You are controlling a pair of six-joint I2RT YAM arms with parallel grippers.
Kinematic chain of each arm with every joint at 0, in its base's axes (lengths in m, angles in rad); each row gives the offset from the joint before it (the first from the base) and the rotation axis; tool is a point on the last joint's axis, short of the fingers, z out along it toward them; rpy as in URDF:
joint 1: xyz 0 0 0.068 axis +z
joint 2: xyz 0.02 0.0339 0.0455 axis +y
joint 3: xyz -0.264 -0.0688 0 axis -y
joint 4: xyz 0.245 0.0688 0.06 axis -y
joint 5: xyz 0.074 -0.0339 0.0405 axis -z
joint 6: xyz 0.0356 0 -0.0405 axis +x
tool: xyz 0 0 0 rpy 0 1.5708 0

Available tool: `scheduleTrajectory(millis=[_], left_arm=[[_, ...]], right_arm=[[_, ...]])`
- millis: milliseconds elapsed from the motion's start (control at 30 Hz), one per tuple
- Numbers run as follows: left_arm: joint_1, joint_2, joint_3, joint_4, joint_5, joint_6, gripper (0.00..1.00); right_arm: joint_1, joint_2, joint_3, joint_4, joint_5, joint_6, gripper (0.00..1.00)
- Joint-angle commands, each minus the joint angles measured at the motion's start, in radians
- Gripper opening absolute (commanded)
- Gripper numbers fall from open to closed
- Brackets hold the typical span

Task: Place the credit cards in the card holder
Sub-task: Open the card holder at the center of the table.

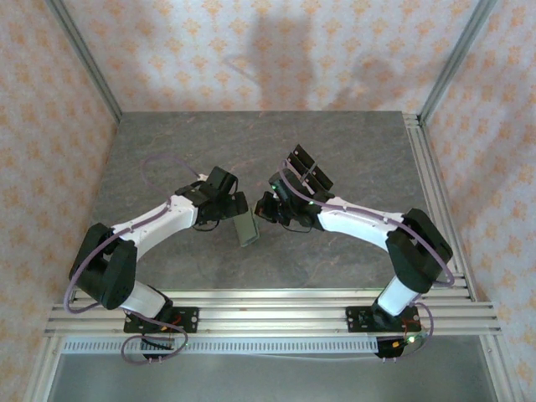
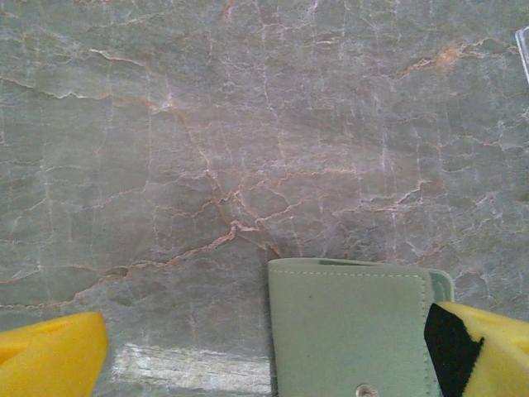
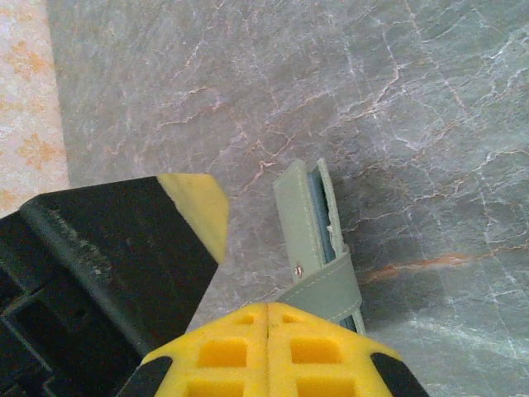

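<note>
Left gripper (image 2: pixel 264 341) hangs low over the table (image 2: pixel 248 124) with its jaws spread wide, holding nothing. The holder (image 2: pixel 351 331) lies between its two yellow fingers (image 2: pixel 50 357), far nearer the right-hand one and perhaps just touching it; I cannot tell which. Beyond the fingertips there is bare stone.

Right gripper (image 3: pixel 269 318) has its jaws pressed together with nothing between them. The holder (image 3: pixel 310 223) sits just ahead of its tips, slightly to their right, with the tab (image 3: pixel 326 285) reaching toward the pads. The left gripper's dark finger (image 3: pixel 165 240) stands close on the other side.

From above, the two grippers (image 1: pixel 228 201) (image 1: pixel 270 208) face each other closely, and the holder (image 1: pixel 245 226) lies just nearside of the gap between them.

On progress, my reading is early rather than late. The holder looks folded closed. In the right wrist view a bluish-grey strip (image 3: pixel 319 207) shows between its covers, which may be card edges or only lining; it is too small to settle. The holder must still be opened and the cards found. Whether the tab is fastened I cannot tell either.
</note>
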Motion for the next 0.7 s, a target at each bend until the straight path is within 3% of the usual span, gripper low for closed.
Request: scheduleTrajectory(millis=[0, 367, 667], left_arm=[[0.009, 0.008, 0.017, 0.026, 0.018, -0.016, 1.0], [0.006, -0.013, -0.037, 0.055, 0.028, -0.036, 0.99], [0.007, -0.05, -0.092, 0.049, -0.017, -0.031, 0.99]], right_arm=[[0.004, -0.051, 0.039, 0.02, -0.004, 0.011, 0.0], [0.002, -0.057, 0.047, -0.016, 0.011, -0.004, 0.0], [-0.039, -0.082, -0.069, -0.016, 0.049, -0.001, 0.0]])
